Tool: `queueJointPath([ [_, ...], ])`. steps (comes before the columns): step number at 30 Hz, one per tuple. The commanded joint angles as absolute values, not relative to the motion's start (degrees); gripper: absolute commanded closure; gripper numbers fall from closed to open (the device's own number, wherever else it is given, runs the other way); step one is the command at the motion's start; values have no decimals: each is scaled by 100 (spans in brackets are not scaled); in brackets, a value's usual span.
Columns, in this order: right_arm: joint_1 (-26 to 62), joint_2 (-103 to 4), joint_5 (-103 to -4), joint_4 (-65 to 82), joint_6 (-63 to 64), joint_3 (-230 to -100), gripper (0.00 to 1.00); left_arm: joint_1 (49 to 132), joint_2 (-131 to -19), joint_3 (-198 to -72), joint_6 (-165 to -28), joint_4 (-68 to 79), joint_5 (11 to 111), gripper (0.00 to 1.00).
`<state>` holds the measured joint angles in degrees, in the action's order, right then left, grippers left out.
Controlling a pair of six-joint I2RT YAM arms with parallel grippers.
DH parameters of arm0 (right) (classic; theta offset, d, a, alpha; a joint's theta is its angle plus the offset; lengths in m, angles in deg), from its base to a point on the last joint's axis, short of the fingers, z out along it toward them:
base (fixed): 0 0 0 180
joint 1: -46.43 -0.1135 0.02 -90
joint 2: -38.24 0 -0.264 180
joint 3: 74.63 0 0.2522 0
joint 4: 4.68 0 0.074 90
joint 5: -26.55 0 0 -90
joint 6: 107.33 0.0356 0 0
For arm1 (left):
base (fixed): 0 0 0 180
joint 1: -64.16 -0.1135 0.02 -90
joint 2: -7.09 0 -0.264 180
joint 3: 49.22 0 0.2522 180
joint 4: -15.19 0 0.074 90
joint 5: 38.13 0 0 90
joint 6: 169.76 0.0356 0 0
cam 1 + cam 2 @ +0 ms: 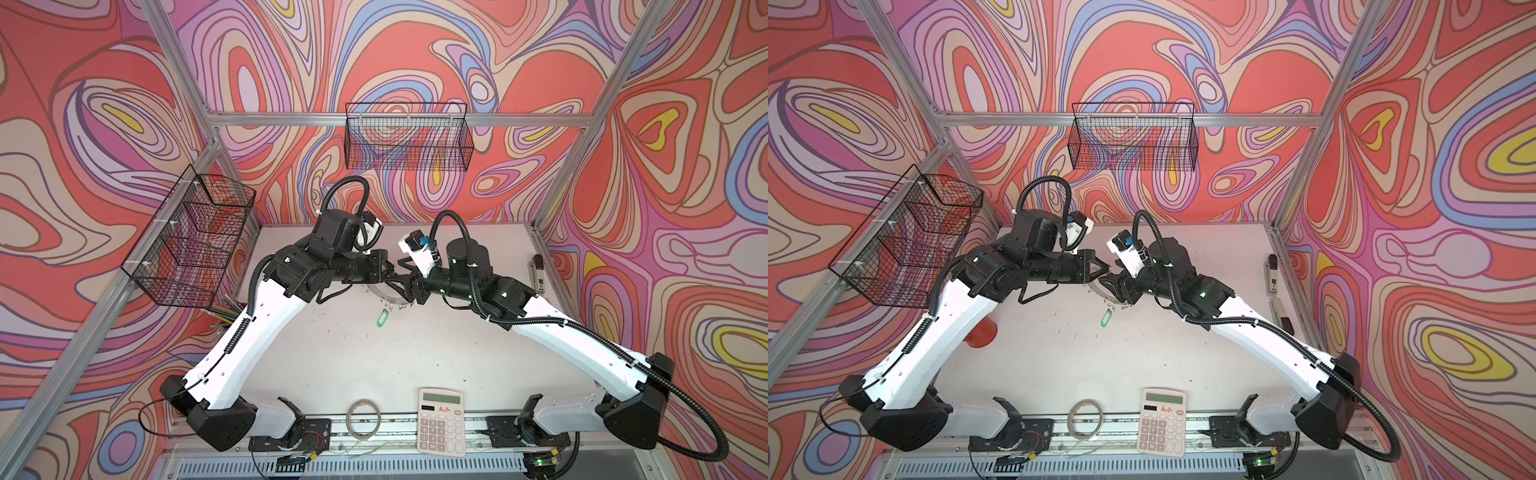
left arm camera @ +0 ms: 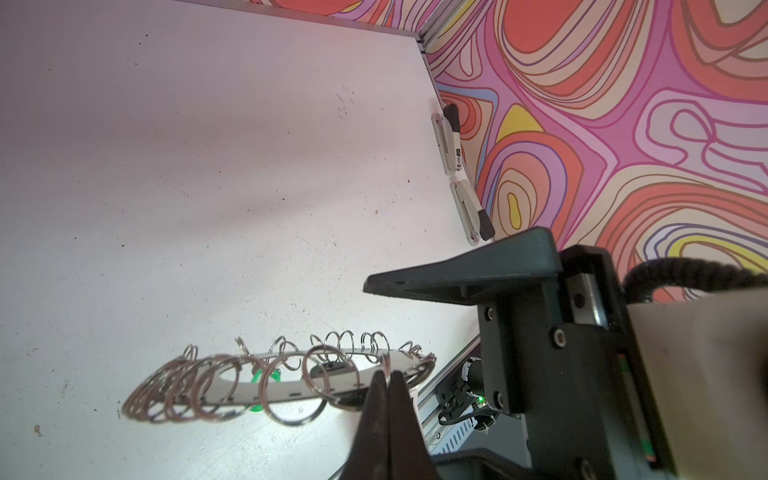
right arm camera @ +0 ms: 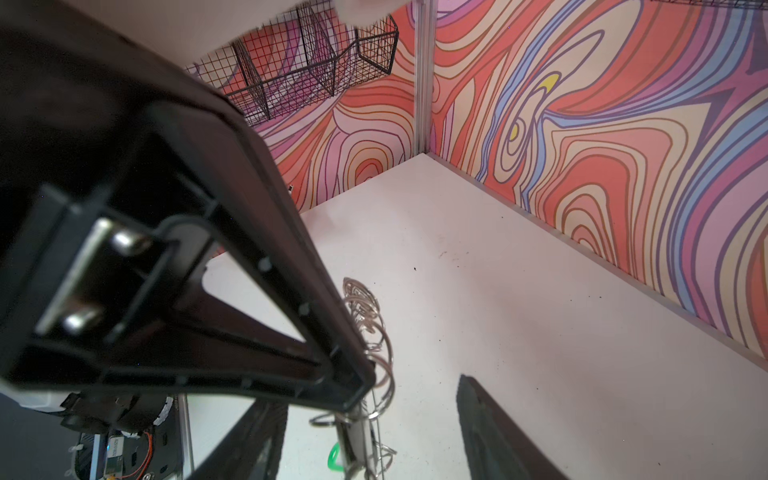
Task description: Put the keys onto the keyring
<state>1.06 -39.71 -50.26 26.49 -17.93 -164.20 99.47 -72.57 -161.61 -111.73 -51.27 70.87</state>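
Left wrist view, entry one: left gripper [image 2: 387, 376]. Its fingers are pressed together, pinching one wire loop on the rim of the keyring [image 2: 299, 388].

Entry two: keyring. It is a flat silver disc with a large round hole and a rim lined with wire loops. It sits tilted, gripped side higher. Its low side is clear of the table [image 2: 166, 166]. In both top views I place it over the middle of the table, nearer the back edge than the front, between the two wrists [image 1: 388, 297] [image 1: 1104, 295].

Entry three: green-tagged key [image 2: 266, 376]. I see it through the disc's hole and under it. In a top view it hangs from the rim that faces the front edge, tag pointing toward that edge.

Entry four: right gripper [image 3: 374, 395]. The jaws stand well apart and hold nothing. In the right wrist view the keyring stands edge-on between the fingers, and I make out no contact.

Entry five, other stock:
- calculator [image 1: 441, 422], at the front edge, right of centre
- tape roll [image 1: 365, 417], just beside the calculator, at the front edge
- two staplers [image 2: 449, 141], end to end along the right edge
- red cup [image 1: 982, 332], near the left edge, partly behind the left arm
- wire baskets [image 1: 409, 137], one on the back frame rail and one on the left rail
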Motion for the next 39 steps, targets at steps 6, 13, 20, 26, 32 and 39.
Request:
queueJointPath([
  [6,77,-3955,-5732,2551,-1755,-16468,43,9975,-7195,-16037,-11252,-4927,7043,100],
  [13,72,-3667,-5948,2664,-1685,-16271,48,9975,-7140,-16002,-11210,-4994,6987,100],
  [20,73,-3686,-5948,2611,-1651,-16247,59,9975,-7144,-16083,-11160,-5122,7198,100],
  [26,72,-3701,-5976,2570,-1649,-16225,67,9975,-7127,-16207,-11095,-5339,7307,100],
  [32,72,-3604,-5991,2474,-1645,-16111,83,9975,-7265,-16335,-11015,-5582,7605,100],
  [39,72,-3510,-6091,2413,-1675,-15964,100,9975,-7550,-16804,-10705,-6433,7579,100],
])
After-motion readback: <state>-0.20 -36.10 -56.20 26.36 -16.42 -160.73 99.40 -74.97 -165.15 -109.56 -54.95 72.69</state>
